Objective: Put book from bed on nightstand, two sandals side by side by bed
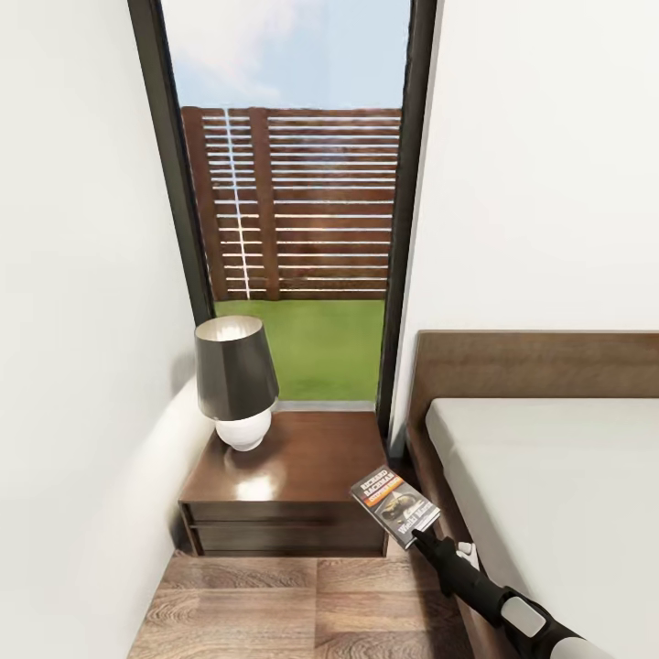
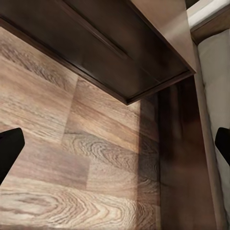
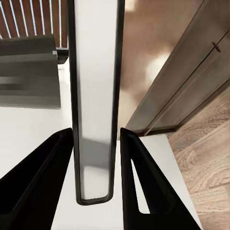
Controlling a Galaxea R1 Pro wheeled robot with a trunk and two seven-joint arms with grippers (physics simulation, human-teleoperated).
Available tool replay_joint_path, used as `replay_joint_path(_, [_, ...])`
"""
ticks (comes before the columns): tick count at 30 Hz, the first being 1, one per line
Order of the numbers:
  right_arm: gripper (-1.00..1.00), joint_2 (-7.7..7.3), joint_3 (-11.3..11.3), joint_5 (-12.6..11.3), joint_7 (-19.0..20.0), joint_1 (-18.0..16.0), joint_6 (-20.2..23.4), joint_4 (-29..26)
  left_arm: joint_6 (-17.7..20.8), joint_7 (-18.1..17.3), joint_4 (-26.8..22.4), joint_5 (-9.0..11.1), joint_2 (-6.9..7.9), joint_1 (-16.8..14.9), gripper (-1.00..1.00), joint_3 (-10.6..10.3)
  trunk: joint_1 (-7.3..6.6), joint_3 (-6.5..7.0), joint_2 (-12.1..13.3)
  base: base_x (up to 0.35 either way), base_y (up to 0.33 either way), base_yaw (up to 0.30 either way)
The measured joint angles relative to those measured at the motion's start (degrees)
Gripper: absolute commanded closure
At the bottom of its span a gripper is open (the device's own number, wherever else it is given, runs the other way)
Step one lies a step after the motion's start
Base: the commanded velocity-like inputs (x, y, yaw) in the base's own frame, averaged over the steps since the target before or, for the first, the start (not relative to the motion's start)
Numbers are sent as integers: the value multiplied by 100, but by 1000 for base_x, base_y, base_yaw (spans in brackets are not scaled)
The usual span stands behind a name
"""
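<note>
Beside bed [image 1: 549,476] | right claw [image 1: 423,538] grips book [image 1: 395,509] near nightstand [image 1: 302,458] corner | left claw [image 2: 115,143] wide over plank floor [image 2: 57,158]

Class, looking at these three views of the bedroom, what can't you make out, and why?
- Head view: the book's lower title lettering, too small and blurred.
- Head view: the bed, cut off by the right and bottom edges.
- Left wrist view: the left gripper's fingers behind the tips, cut off by the side edges.

White walls [image 1: 82,275], a tall dark-framed window [image 1: 293,210] onto lawn and slatted fence, wood-plank floor [image 1: 275,609]
</note>
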Motion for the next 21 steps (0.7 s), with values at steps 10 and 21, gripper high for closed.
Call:
replay_joint_path(10, [100,6,0,0,4,0,-1,0,8,-2,0,-1,-2,-2,-100,0,0,0,0,0,0,0])
replay_joint_path(21, [100,6,7,3,7,0,-11,-7,1,-1,-1,-2,-8,0,-100,0,0,0,0,0,0,0])
